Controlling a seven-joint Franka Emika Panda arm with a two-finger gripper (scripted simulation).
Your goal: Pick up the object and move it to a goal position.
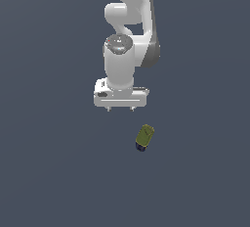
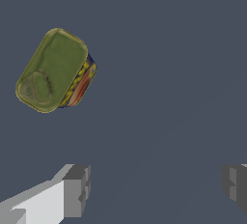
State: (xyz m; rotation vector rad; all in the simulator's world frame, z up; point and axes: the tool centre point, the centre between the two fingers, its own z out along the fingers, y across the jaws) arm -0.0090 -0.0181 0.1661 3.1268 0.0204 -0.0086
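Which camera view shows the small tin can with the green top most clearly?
The wrist view: the tin can appears large there, with its green top, pull tab and coloured side label visible. In the exterior view the can is only a small green shape below the open gripper.

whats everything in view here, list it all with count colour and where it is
tin can: one, olive-green top, dark blue sides with a yellow and red label; lying on the surface with its top facing up, apart from the gripper and toward the exterior view's right of it; also seen in the wrist view, outside the gap between the fingers
surface: one, plain dark blue-grey, fills the background of both views
robot arm: one, white with grey joints, coming in from the top of the exterior view
gripper: one, white body with grey fingers, open with a wide gap, holding nothing
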